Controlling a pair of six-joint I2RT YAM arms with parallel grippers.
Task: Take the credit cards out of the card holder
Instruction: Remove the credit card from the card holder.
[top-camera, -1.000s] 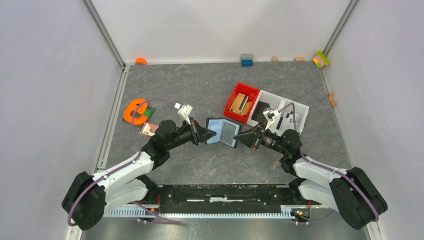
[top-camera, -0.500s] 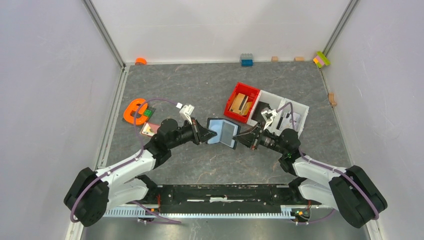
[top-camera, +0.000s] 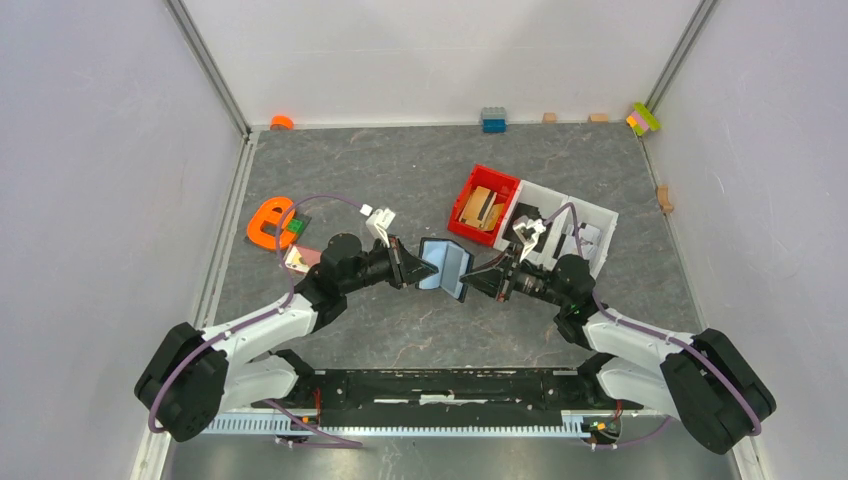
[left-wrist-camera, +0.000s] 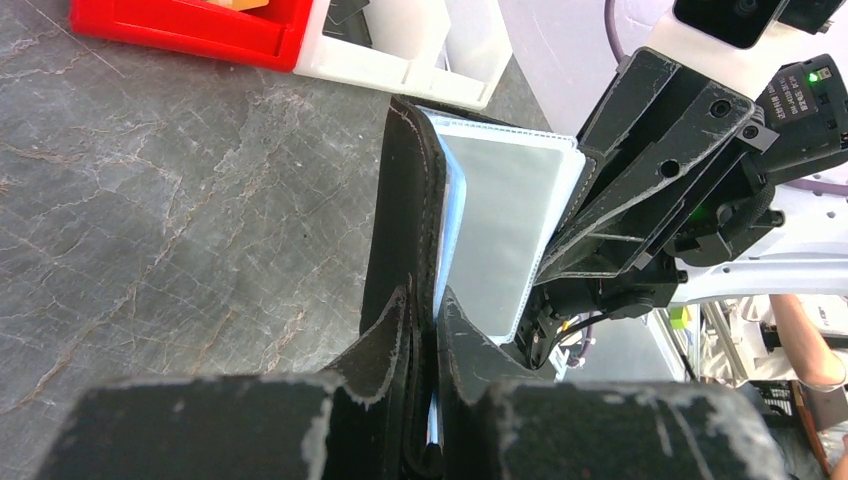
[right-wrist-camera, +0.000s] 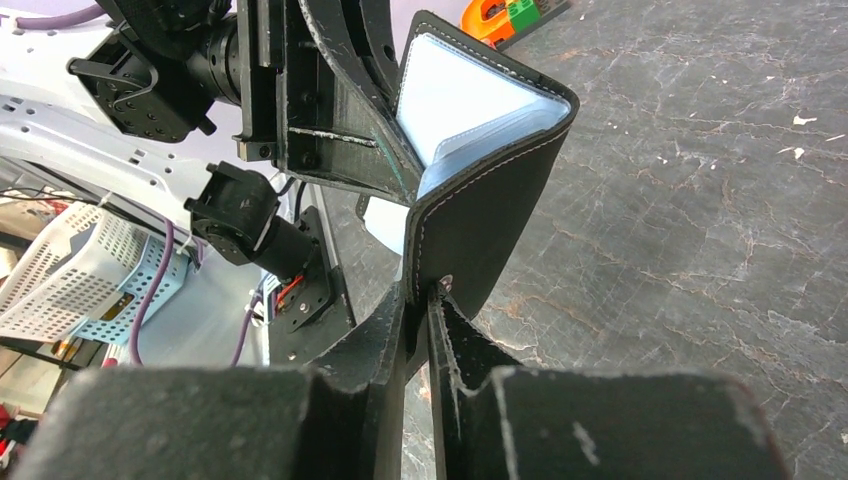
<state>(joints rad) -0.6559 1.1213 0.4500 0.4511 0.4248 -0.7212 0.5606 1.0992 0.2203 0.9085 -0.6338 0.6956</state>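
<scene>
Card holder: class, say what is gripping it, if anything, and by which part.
Two grippers share the card holder: the left gripper pinches one cover's edge, and the right gripper pinches the opposite cover's edge.

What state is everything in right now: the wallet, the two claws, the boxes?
card holder: open, held up between both grippers.
left gripper: shut on one edge of the card holder.
right gripper: shut on the edge of its black cover.
pinkish card: out, lying flat on the table.
red bin: holds tan blocks.
white bin: holds dark items.
</scene>
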